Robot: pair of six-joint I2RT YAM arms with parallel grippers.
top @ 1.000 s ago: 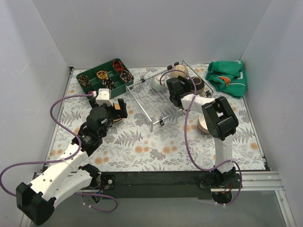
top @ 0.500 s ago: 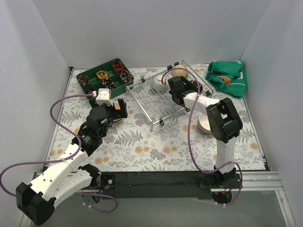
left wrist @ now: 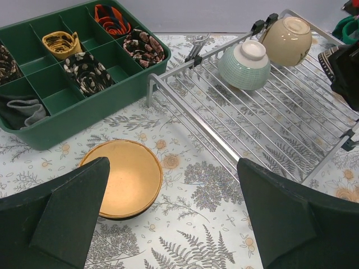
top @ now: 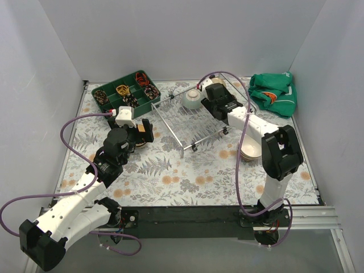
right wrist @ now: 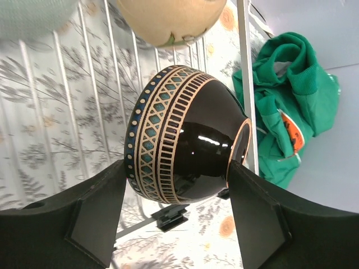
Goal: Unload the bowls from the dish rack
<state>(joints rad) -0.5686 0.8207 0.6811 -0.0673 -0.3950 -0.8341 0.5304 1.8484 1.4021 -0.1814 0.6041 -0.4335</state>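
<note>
My left end effector [left wrist: 173, 190] hasn't moved: fingers wide apart, empty, over the tan bowl [left wrist: 120, 178] on the desk. The dish rack [left wrist: 269, 112] holds the mint bowl and the beige bowl, so two to go. My right end effector [right wrist: 176, 174] is over the rack and straddles the dark bowl, which is glossy, lattice-banded and on its side. It's clamped.

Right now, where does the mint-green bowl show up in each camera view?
Top external: mint-green bowl at the dish rack's far end, above centre.
Left wrist: upper right, on the rack's bars.
Right wrist: only a sliver in the top left corner.
Shared landmark: the rack's parallel wire bars.
</note>
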